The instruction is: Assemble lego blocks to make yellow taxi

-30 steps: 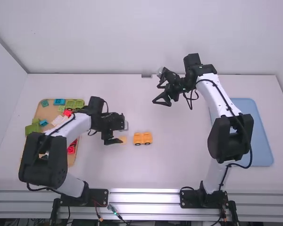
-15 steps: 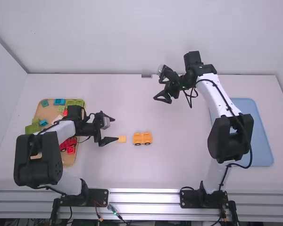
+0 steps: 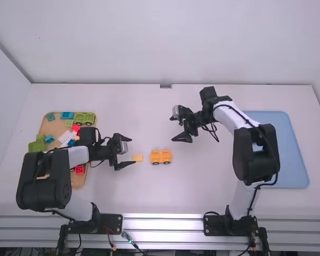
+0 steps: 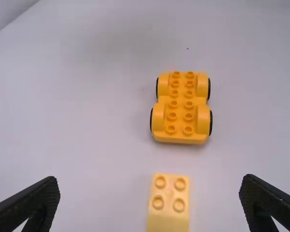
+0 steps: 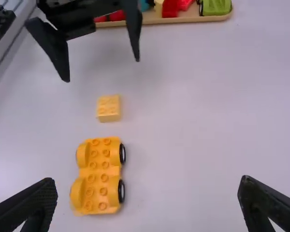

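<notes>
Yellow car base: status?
Both grippers, left and right, open, empty. Car base upright on table, pale yellow brick beside it, not attached. Nothing on its studs.

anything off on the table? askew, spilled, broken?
Nothing stands out. Orange car base sits on its wheels; yellow block lies studs up beside it, not touching. Left tool and right tool both open.

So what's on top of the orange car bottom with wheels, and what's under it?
Round studs run along the top of the wheeled base, with no block on them. Its body hides whatever is beneath.
</notes>
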### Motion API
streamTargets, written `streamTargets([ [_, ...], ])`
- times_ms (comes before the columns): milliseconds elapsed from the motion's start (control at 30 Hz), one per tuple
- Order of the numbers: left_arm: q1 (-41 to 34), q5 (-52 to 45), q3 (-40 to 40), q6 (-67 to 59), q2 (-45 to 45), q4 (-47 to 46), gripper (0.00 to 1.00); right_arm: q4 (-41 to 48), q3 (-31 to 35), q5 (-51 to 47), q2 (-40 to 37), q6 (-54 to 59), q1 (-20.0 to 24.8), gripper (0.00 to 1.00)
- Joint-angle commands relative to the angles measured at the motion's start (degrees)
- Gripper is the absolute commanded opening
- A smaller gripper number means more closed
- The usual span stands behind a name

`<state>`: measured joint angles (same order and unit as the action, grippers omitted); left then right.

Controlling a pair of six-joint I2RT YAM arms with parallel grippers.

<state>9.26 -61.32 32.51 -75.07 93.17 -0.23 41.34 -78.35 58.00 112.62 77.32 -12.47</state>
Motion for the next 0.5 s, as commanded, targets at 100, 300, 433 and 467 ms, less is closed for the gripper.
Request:
streamTargets([
  [100,-0.33,0.79,0.48,1.44,7.23,3.63,0.99,-10.45,9.01,8.07,0.70,-1.77,-0.44,0.99],
  [300,-0.52,-2.21,4.42,-3.78,16.02,2.80,0.99,-18.78,13.92,10.16,0.70,-7.67,-0.35,0.99],
  [433,-1.88,0.59,5.16,-3.89,18.45,3.23,0.92,-22.29,15.58,10.14,0.70,-10.58,-0.35,0.99],
  [467,-2.25,1.05,5.29,-3.85,18.91,3.48,0.88,-23.12,15.82,10.21,0.70,-11.06,-0.39,0.99],
])
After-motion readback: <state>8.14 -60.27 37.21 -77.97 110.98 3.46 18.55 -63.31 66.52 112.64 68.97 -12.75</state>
